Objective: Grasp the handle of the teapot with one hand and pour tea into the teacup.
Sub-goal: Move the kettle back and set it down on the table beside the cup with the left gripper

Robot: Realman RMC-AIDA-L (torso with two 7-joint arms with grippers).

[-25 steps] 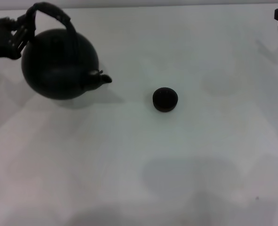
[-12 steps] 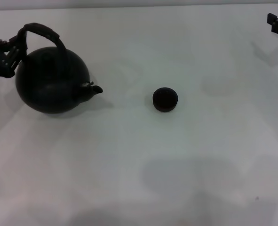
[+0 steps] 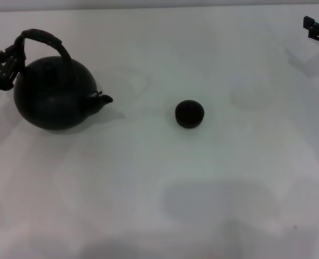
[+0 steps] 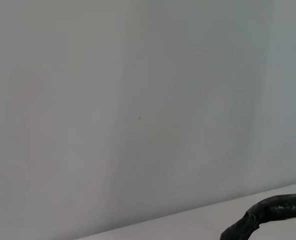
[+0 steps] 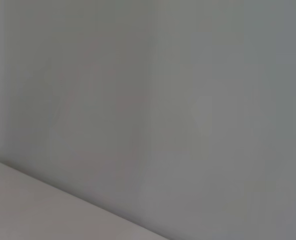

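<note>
The matte-black teapot point(image 3: 54, 94) stands at the left of the white table, upright, its short spout point(image 3: 105, 99) pointing right toward the teacup. Its arched dark handle point(image 3: 46, 38) rises over the lid. My left gripper point(image 3: 12, 56) comes in from the left edge and is shut on the handle's left end. A curved piece of the handle point(image 4: 273, 212) also shows in the left wrist view. The tiny dark teacup point(image 3: 189, 114) sits alone near the middle, well right of the spout. My right gripper point(image 3: 317, 28) is parked at the far right edge.
The white table point(image 3: 164, 189) stretches out in front of the teapot and teacup. A pale wall fills both wrist views, and the right wrist view shows nothing of the task.
The left gripper has carried the teapot down and to the left, away from the teacup, and the pot has levelled from a tilt to upright. The teacup has not moved.
</note>
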